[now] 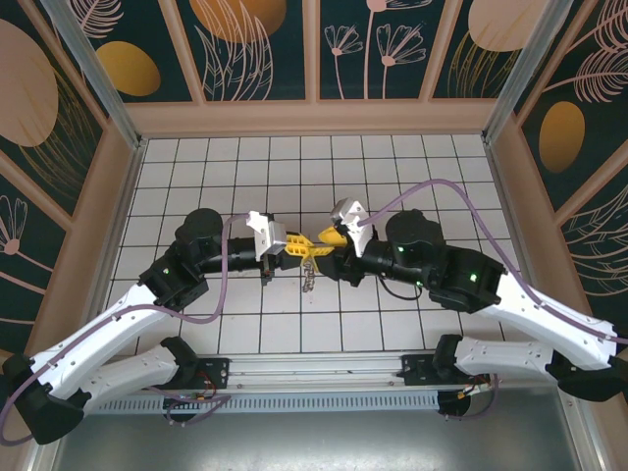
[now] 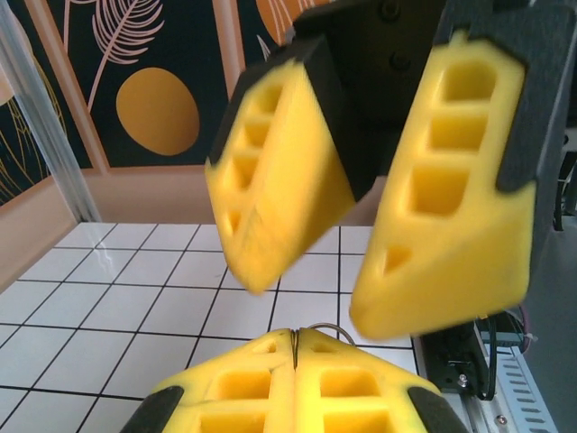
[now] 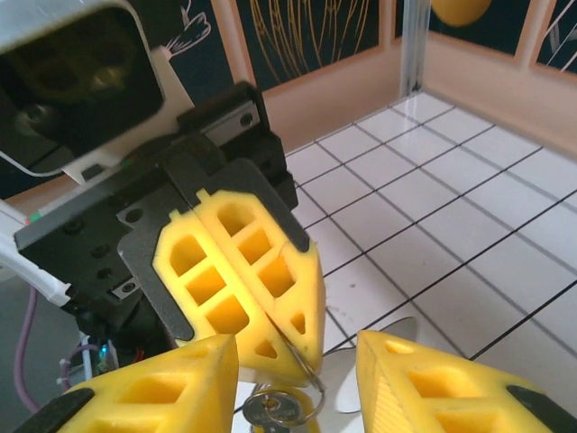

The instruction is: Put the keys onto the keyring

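Where the 2 arms meet above the middle of the table (image 1: 392, 324), the left gripper (image 1: 302, 247) has its yellow pads pressed together on the keyring (image 3: 306, 368). It shows as a thin grey wire leaving the seam between them. Seen from the right wrist, the wire runs down from the fingertips and curls under. From the left wrist, a short arc of it rises past the closed tips. Most of the loop is hidden, so its long axis cannot be told. The keys (image 1: 309, 275) dangle in a small bunch just beneath, 1 round silvery head lowest. The right gripper (image 1: 322, 238) faces the left one with its jaws spread, gripping nothing. White tiles with dark grid lines cover the table. Walls (image 1: 260, 49) of dark teal panels carry gold discs and pale plant outlines in tan frames.
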